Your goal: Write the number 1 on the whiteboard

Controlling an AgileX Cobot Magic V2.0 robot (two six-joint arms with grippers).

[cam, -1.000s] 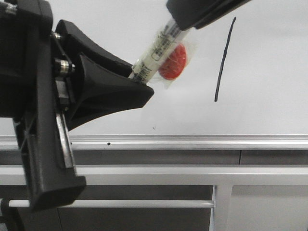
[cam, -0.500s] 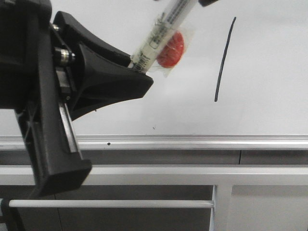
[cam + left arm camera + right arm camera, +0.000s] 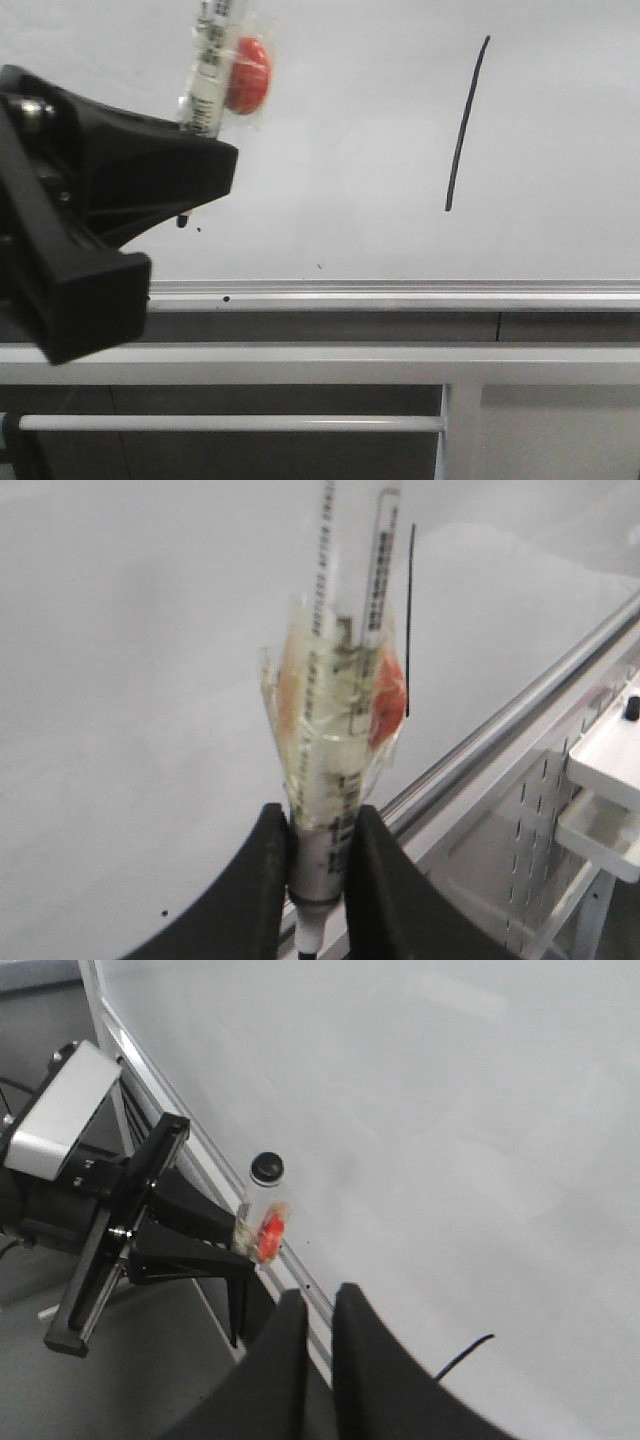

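Observation:
The number 1 [image 3: 465, 125] is a thin black slanted stroke on the whiteboard [image 3: 350, 150], right of centre. My left gripper [image 3: 190, 175] is at the left, shut on a marker pen [image 3: 210, 70] that stands almost upright, with a red disc [image 3: 247, 75] taped to it. In the left wrist view the fingers [image 3: 262, 880] clamp the pen barrel [image 3: 325, 780], tip pointing back between them; the stroke [image 3: 409, 620] shows beyond. My right gripper [image 3: 318, 1305] is out of the front view; its jaws stand almost together, empty, looking down on the left gripper [image 3: 200, 1240], the pen [image 3: 262, 1210] and the stroke [image 3: 465, 1353].
A silver ledge [image 3: 400, 293] runs along the board's bottom edge. Grey-white frame bars [image 3: 300, 362] and a thin rod [image 3: 230, 423] lie below it. Tiny black dots [image 3: 198, 230] mark the board near the left gripper. White shelves [image 3: 610, 770] hang beside the frame.
The right gripper has let go of the pen's top end and left the front view. The left gripper has moved left with the pen, which now stands more upright.

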